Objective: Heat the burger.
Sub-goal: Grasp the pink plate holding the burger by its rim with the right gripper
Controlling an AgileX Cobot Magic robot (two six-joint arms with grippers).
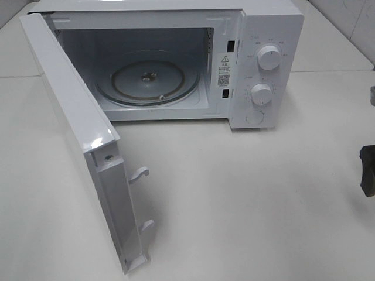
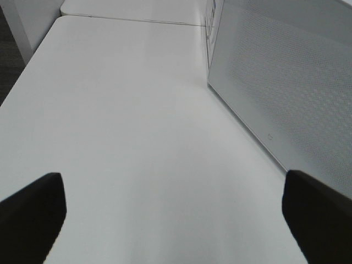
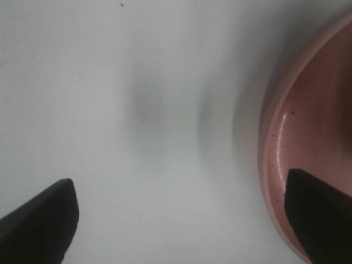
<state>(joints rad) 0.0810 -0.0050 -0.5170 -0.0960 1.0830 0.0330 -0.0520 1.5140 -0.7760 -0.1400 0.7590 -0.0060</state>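
The burger is out of view in every frame. In the right wrist view, my right gripper (image 3: 179,214) hangs open over the white table, with one fingertip (image 3: 319,214) above the rim of a pink plate (image 3: 308,121). Nothing sits between its fingers. The exterior view shows only a dark part of that gripper (image 1: 367,170) at the far right edge. My left gripper (image 2: 173,212) is open and empty above bare table, next to the microwave's open door (image 2: 286,82). It does not appear in the exterior view.
A white microwave (image 1: 263,35) stands at the back of the table with its door (image 1: 70,117) swung wide toward the front left. Its glass turntable (image 1: 146,79) holds nothing. Two knobs (image 1: 268,57) sit on its right panel.
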